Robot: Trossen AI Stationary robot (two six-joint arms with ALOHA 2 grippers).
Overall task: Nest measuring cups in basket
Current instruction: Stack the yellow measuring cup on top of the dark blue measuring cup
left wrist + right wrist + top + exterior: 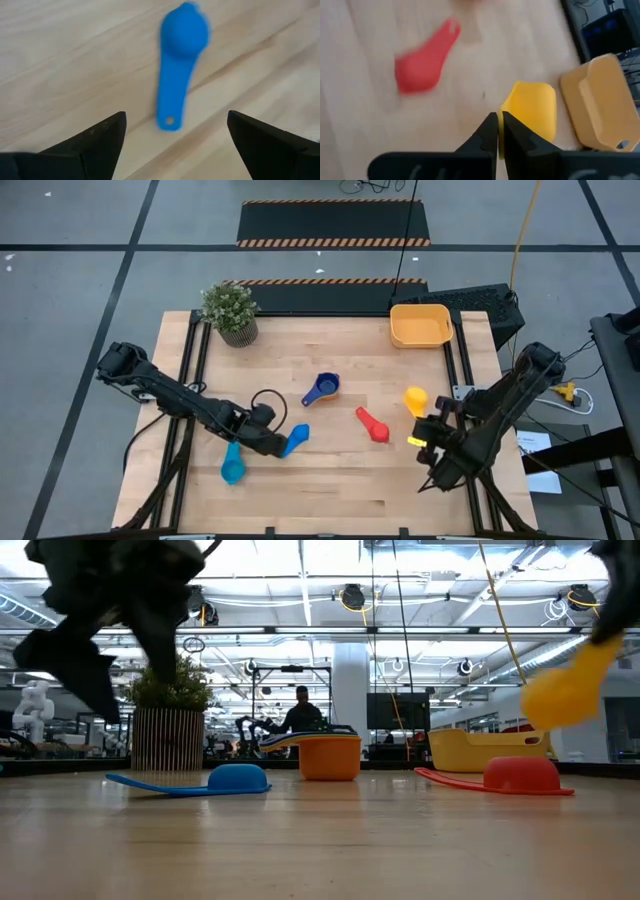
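My right gripper (497, 131) is shut on the yellow measuring cup (532, 112), which is lifted over the table's right side (415, 399) and shows high at the right of the low view (560, 692). My left gripper (176, 117) stands open just above the blue cup (182, 60), one finger on each side of its handle end. The blue cup lies bowl down on the wood (296, 438). A teal cup (232, 468), a red cup (373, 424) and a dark blue cup with an orange one in it (322, 388) rest on the table. The basket (420, 326) stands at the far right. My right gripper pinches the yellow cup's handle (509, 106) between its two shut fingers, right beside the bowl; the fingers hide most of the handle. The fingers slant down from the table's near right side. The cup is lifted clear and hangs with its bowl (550, 700) lowest.
A potted plant (231, 312) stands at the far left corner. My left arm's own black cable (268, 402) loops above the wood at its wrist. The red cup (520, 775) lies bowl down in front of the basket (480, 750).
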